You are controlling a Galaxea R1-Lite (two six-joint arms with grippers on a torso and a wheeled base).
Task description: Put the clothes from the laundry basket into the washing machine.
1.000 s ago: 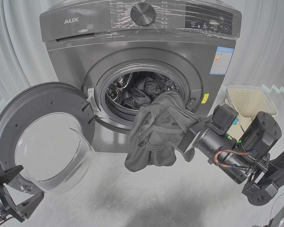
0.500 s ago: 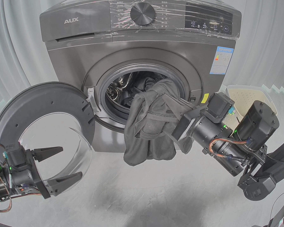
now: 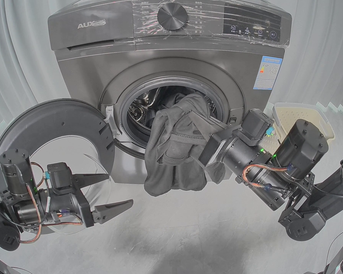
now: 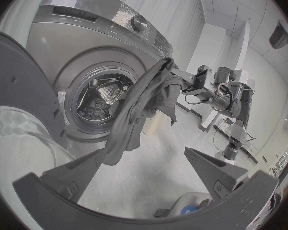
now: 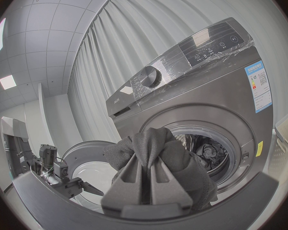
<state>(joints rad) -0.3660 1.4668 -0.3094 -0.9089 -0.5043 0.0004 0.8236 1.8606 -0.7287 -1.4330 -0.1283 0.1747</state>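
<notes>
A dark grey garment (image 3: 175,149) hangs in front of the washing machine's (image 3: 171,58) open drum mouth, its lower part dangling below the rim. My right gripper (image 3: 196,118) is shut on its upper bunch, just right of the opening; the wrist view shows the fingers (image 5: 136,179) pinching the cloth (image 5: 156,141). More dark clothes (image 3: 167,96) lie inside the drum. My left gripper (image 3: 120,190) is open and holds nothing, low in front of the swung-open door (image 3: 45,122). From the left wrist view, the garment (image 4: 144,103) hangs beyond my open left gripper (image 4: 145,150).
The cream laundry basket (image 3: 324,115) stands on the floor to the machine's right, behind my right arm. The round door juts out on the left, close to my left arm. Bare grey floor (image 3: 179,233) lies in front of the machine. Curtains hang behind.
My right gripper has carried the garment up and leftward, closer to the drum opening. My left arm has come out from the lower left corner and moved right, gripper open.
</notes>
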